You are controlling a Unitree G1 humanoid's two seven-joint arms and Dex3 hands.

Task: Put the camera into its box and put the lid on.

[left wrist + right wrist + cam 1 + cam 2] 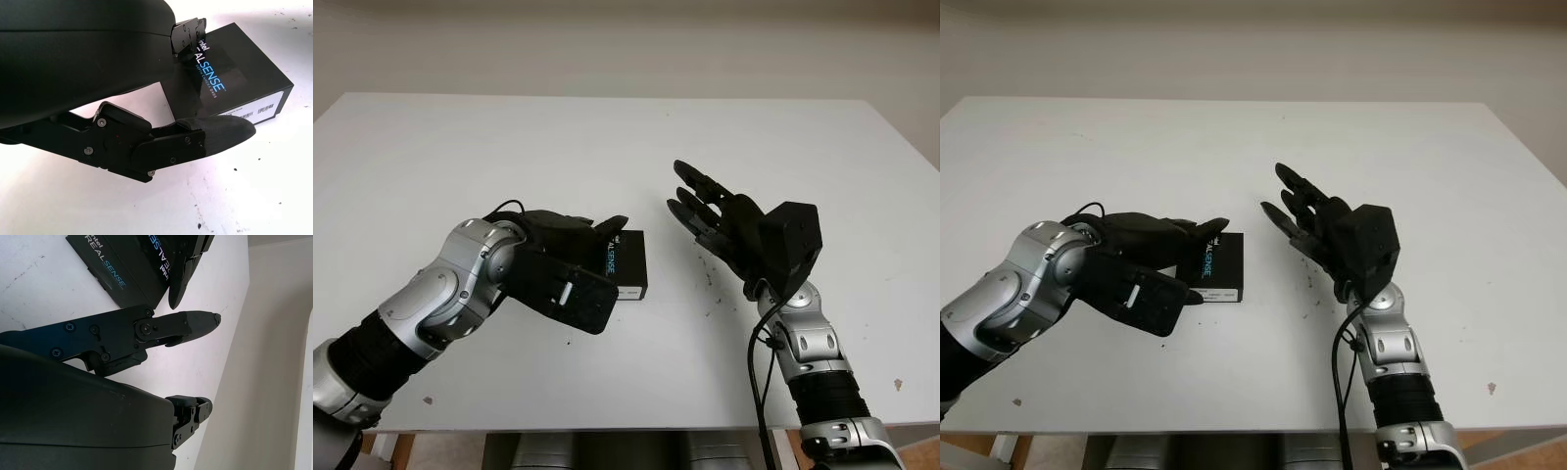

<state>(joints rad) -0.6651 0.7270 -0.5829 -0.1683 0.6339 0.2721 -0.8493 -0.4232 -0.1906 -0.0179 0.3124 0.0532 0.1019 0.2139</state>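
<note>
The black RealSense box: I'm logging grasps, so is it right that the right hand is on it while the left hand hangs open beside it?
Sides are swapped. In the left eye view the left hand is on the black RealSense box; the right hand hangs open beside it.

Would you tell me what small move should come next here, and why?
Probably the left hand, open at the box, should ease back to the left. The left hand already lies around the lidded box, so backing off would help bring it clear of the lid.
</note>
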